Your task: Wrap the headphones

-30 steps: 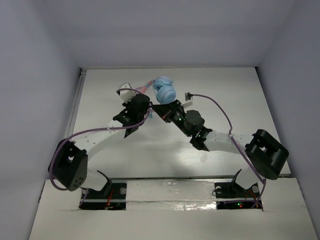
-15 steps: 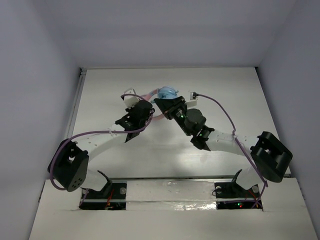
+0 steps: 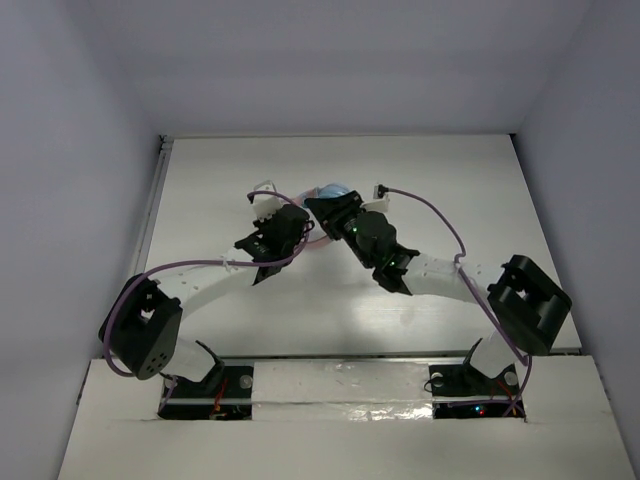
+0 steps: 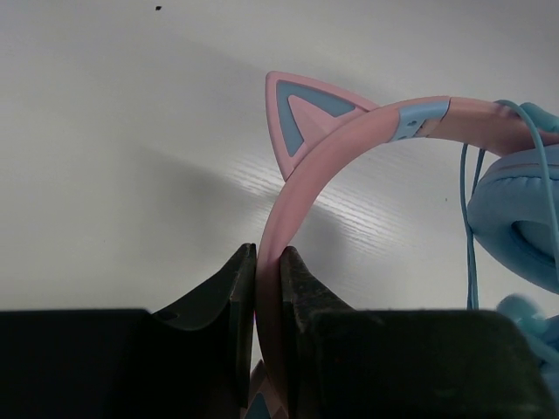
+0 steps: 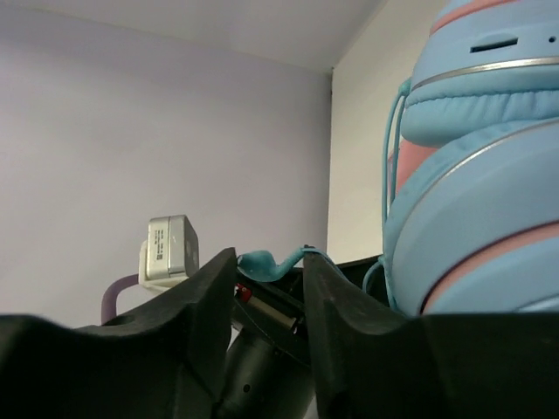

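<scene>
While the headphones (image 3: 333, 189) lay toward the far middle of the worktop (image 3: 450, 170), your left hand (image 4: 266, 257) was clenched on the pink headband (image 4: 349, 140) below a cat ear. Your right hand (image 5: 269, 266) stood released beside an ear cup (image 5: 489, 218), the thin blue cord (image 5: 266, 260) loose across its gap. To wrap well, you likely needed to pinch that cord and lead it round the band against a firm left grip. Bare worktop lay all around; the side wall (image 3: 80, 200) stood well apart.
</scene>
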{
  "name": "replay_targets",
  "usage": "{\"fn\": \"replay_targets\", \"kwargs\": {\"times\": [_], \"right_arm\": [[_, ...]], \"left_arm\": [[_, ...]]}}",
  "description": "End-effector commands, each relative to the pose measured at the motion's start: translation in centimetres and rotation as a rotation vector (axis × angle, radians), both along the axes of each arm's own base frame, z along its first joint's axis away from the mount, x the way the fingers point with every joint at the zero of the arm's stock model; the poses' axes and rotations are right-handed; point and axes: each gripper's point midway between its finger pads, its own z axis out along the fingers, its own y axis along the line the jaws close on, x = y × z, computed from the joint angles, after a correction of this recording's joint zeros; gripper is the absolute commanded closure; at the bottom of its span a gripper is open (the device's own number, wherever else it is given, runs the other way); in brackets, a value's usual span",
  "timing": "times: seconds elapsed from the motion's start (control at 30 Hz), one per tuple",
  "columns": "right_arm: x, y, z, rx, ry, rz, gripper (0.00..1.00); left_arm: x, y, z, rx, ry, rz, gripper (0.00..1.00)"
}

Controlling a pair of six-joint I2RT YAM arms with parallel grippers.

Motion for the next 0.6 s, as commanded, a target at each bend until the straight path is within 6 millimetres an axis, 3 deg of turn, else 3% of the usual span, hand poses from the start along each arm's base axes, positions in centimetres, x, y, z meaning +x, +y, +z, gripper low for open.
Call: {"fn": "replay_targets", "kwargs": {"times": [0.0,0.17,0.3,0.4,0.57], "right_arm": [[1.0,-0.9,5.2,0.067,-0.069,-0.065,0.55],[1.1,-1.5,5.6,0.001,-0.064,-0.088,0.39],[0.8,-0.1,6.7,-0.056,-0.078,-0.024,0.23],[1.2,0.5,7.2,-0.104,-0.075,-0.014,0.23],[2.2,-1.4,7.6,-0.145,-0.099,-0.089,0.3]], "left_arm": [[0.3,-1.3,2.5,-0.01,-0.04,-0.046,1.0],[0.4,-1.3,3.2,0.033,-0.029,-0.073,1.0],[0.7,-1.8,4.1,0.041,-0.031,-0.09,1.0],[0.8,-2.3,4.5,0.02,-0.04,-0.112,1.0],[0.3,-2.9,4.4,0.013,-0.026,-0.156,1.0]]}}
